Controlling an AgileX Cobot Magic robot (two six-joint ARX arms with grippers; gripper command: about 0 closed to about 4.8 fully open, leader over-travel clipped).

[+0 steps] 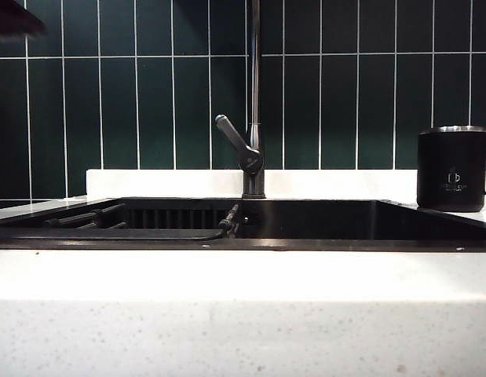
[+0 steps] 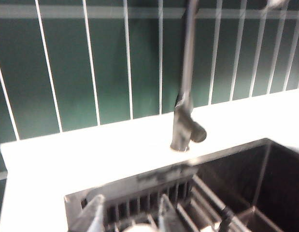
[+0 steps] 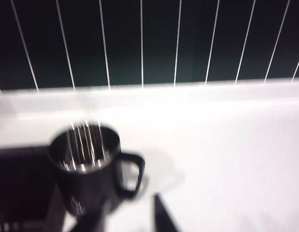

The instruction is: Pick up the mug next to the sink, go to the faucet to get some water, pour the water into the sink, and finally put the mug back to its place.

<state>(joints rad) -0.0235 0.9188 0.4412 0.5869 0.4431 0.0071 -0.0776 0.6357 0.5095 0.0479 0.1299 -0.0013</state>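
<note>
Mug (image 1: pixel 452 169): upright on the white counter (image 1: pixel 243 275), just right of the sink (image 1: pixel 321 220) and well right of the faucet (image 1: pixel 255 94); nothing touches it. In the right wrist view the mug (image 3: pixel 86 166) shows its open mouth, handle turned away from the sink.
Right gripper (image 3: pixel 127 215): near the mug on its handle side; 2 dark fingertips (image 3: pixel 163 217) are still short of the handle, spread apart, holding nothing.
Left gripper (image 2: pixel 130 215): over the sink's far corner from the mug, facing the faucet (image 2: pixel 188 96); its 2 fingers (image 2: pixel 91 215) stand apart and empty.
Stage: judged the very start; mug not yet picked up.
Risk 1: the thin handle loop is a small target; a finger landing on its outside edge could spin or topple the mug.
Risk 2: the mug sits close to the sink edge, so a sideways nudge could tip it into the basin.
Risk 3: the smooth cylindrical wall may slip in a 2-finger pinch, more so once filled.
Risk 4: the tall spout and angled lever (image 1: pixel 236 140) stand in the carrying path; a clipped rim would spill.
Mug material: matte black outside, shiny steel rim and interior, small white logo.
Sink: black rectangular recess, dark metal rim, a slatted rack (image 1: pixel 93 218) inside.
Faucet: slim dark vertical pipe, grey-tipped lever.
Counter: white, speckled, glossy.
Wall (image 1: pixel 133 86): dark green vertical tiles, pale grout.
</note>
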